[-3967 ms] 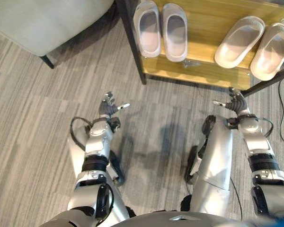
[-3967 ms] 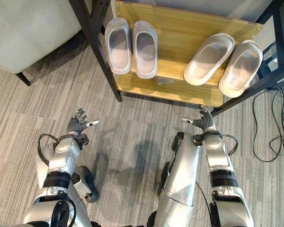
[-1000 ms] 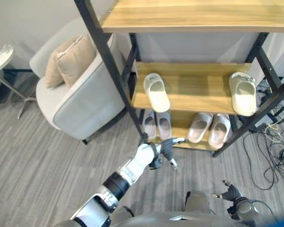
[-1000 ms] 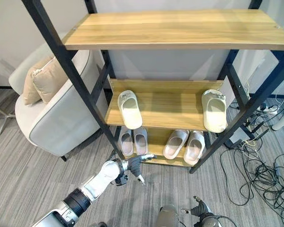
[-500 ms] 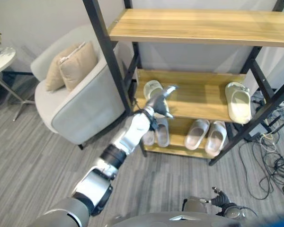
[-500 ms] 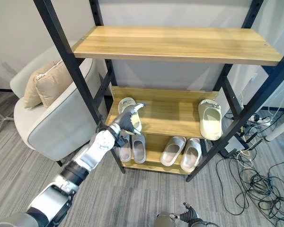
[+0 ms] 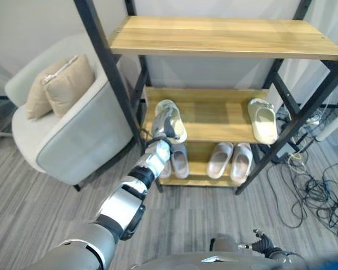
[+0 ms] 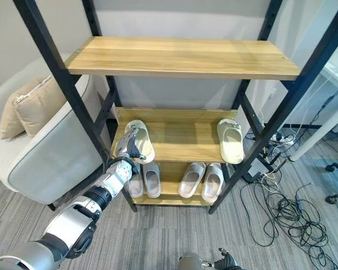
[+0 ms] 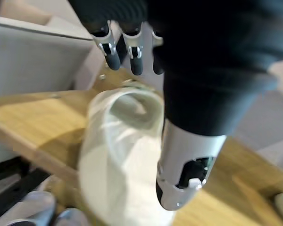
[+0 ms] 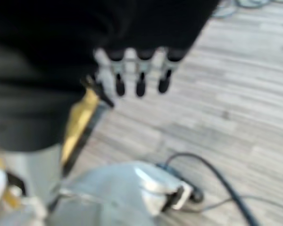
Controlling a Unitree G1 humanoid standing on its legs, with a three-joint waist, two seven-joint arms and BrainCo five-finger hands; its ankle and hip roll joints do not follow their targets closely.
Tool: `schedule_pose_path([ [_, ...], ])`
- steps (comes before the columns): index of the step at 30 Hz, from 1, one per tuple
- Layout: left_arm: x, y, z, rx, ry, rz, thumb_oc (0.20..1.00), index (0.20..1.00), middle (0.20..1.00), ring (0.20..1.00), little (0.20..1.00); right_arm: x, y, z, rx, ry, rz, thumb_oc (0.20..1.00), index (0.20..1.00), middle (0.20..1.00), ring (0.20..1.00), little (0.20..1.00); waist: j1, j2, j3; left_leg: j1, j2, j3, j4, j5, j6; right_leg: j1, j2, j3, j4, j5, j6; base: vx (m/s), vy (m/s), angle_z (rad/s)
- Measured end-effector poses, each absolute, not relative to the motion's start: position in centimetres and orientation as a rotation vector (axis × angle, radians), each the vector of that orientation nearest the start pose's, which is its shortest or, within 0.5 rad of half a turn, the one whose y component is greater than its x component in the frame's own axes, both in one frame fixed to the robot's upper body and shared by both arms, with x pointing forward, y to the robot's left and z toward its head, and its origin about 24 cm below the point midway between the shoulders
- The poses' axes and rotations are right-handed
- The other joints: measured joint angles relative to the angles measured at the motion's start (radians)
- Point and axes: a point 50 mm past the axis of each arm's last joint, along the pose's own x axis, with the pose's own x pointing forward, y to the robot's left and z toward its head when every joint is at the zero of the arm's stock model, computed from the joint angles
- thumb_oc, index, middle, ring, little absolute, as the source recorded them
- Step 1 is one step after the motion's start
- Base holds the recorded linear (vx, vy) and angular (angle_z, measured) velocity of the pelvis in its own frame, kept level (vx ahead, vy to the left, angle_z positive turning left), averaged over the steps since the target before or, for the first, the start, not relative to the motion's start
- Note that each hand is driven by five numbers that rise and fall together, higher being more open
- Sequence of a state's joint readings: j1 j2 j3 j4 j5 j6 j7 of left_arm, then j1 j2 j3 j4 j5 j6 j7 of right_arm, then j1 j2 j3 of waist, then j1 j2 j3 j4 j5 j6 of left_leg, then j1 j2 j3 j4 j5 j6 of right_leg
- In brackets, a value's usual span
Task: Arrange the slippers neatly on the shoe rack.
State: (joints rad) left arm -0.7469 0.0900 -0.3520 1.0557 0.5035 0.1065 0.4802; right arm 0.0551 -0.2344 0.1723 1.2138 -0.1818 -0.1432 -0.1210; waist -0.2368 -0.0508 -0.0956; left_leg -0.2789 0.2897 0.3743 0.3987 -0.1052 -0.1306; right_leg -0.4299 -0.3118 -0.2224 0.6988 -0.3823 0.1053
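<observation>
Since half a second ago, the left hand has reached the cream slipper at the middle shelf's left end, fingers spread over it; a careless nudge risks tipping it off.

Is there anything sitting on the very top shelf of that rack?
No. The top shelf is bare wood; the slippers sit on the two shelves below it.

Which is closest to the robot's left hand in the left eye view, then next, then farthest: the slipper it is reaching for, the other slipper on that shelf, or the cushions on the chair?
1. The slipper at the middle shelf's left end, right at the left hand.
2. The other slipper, at that shelf's right end.
3. The cushions, on the chair to the left.
</observation>
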Motion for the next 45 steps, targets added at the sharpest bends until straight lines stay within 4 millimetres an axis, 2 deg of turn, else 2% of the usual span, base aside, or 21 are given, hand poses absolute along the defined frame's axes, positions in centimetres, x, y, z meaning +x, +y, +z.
schedule_pose_path([
  [5, 35.5, 12.2, 1.9, 1.041, 0.158, 0.133, 1.000, 1.000, 1.000, 1.000, 1.000, 8.3, -22.8, -16.0, -0.512, 1.107, 0.048, 1.000, 1.000, 1.000, 1.000, 1.000, -0.008, 0.004, 0.002, -0.003, 0.006, 0.007, 0.002, 0.000, 0.000, -0.015, 0.011, 0.018, 0.000, 0.004, -0.003, -0.01, -0.023, -0.13],
  [7, 35.3, 12.7, 1.5, 1.067, 0.178, 0.168, 0.900, 0.900, 0.900, 0.900, 0.900, 8.2, -22.7, -16.1, -0.531, 1.107, 0.068, 1.000, 1.000, 1.000, 1.000, 1.000, -0.017, 0.008, 0.006, -0.004, 0.009, 0.008, 0.001, 0.000, 0.000, -0.017, 0.015, 0.018, -0.001, 0.004, -0.003, -0.01, -0.010, -0.02],
  [9, 35.2, 13.1, 1.3, 1.090, 0.192, 0.197, 0.536, 0.536, 0.536, 0.536, 0.536, 8.6, -22.8, -16.0, -0.546, 1.095, 0.071, 1.000, 1.000, 1.000, 1.000, 1.000, -0.022, 0.014, 0.016, -0.006, 0.009, 0.014, 0.001, 0.000, 0.000, -0.025, 0.017, 0.023, -0.002, 0.005, -0.004, -0.01, -0.025, -0.05],
  [10, 35.4, 13.1, 1.5, 1.096, 0.185, 0.206, 0.304, 0.304, 0.304, 0.304, 0.304, 8.6, -22.8, -15.9, -0.549, 1.093, 0.068, 1.000, 1.000, 1.000, 1.000, 1.000, -0.018, 0.017, 0.016, -0.013, 0.011, 0.015, 0.004, 0.000, 0.000, -0.030, 0.018, 0.023, -0.002, 0.005, -0.004, -0.01, -0.030, -0.07],
  [11, 35.4, 13.1, 1.6, 1.102, 0.185, 0.214, 0.200, 0.200, 0.200, 0.200, 0.200, 8.7, -22.9, -15.9, -0.550, 1.091, 0.069, 1.000, 1.000, 1.000, 1.000, 1.000, -0.019, 0.018, 0.016, -0.015, 0.012, 0.017, 0.002, 0.000, 0.000, -0.035, 0.020, 0.024, -0.002, 0.006, -0.006, 0.00, -0.029, -0.05],
  [17, 35.6, 13.6, 2.1, 1.132, 0.169, 0.298, 0.200, 0.200, 0.200, 0.200, 0.200, 8.9, -22.8, -15.9, -0.564, 1.081, 0.073, 1.000, 1.000, 1.000, 1.000, 1.000, -0.022, 0.023, 0.019, -0.015, 0.025, 0.028, 0.004, 0.000, 0.000, -0.049, 0.036, 0.038, -0.001, 0.008, -0.009, 0.01, -0.026, -0.10],
  [25, 35.2, 13.8, 2.0, 1.069, 0.119, 0.364, 0.200, 0.200, 0.200, 0.200, 0.200, 9.1, -22.9, -15.8, -0.570, 1.068, 0.079, 1.000, 1.000, 1.000, 1.000, 1.000, -0.022, 0.025, 0.021, -0.013, 0.028, 0.030, 0.003, 0.000, 0.000, -0.052, 0.042, 0.046, -0.004, 0.009, -0.010, -0.01, -0.014, -0.03],
  [34, 34.8, 11.2, 3.2, 0.878, -0.088, 0.305, 0.200, 0.200, 0.200, 0.200, 0.200, 10.3, -22.8, -15.5, -0.574, 1.040, 0.079, 1.000, 1.000, 1.000, 1.000, 1.000, -0.021, 0.028, 0.047, -0.017, 0.029, 0.045, 0.002, 0.000, 0.000, -0.070, 0.045, 0.057, 0.000, 0.009, -0.011, 0.00, -0.018, -0.03],
  [40, 34.4, 7.0, 3.7, 0.773, -0.143, 0.162, 0.200, 0.200, 0.200, 0.200, 0.200, 11.1, -22.4, -15.4, -0.561, 1.020, 0.072, 1.000, 1.000, 1.000, 1.000, 1.000, -0.035, 0.028, 0.048, -0.013, 0.034, 0.055, 0.003, 0.001, 0.001, -0.083, 0.054, 0.074, 0.002, 0.010, -0.013, 0.00, -0.034, -0.09],
  [45, 34.1, 5.5, 3.8, 0.738, -0.149, 0.135, 0.200, 0.200, 0.200, 0.200, 0.200, 11.6, -22.2, -15.3, -0.552, 1.011, 0.069, 1.000, 1.000, 1.000, 1.000, 1.000, -0.048, 0.025, 0.061, -0.012, 0.035, 0.055, 0.004, 0.001, 0.002, -0.083, 0.055, 0.075, 0.003, 0.010, -0.013, 0.00, -0.007, -0.01],
])
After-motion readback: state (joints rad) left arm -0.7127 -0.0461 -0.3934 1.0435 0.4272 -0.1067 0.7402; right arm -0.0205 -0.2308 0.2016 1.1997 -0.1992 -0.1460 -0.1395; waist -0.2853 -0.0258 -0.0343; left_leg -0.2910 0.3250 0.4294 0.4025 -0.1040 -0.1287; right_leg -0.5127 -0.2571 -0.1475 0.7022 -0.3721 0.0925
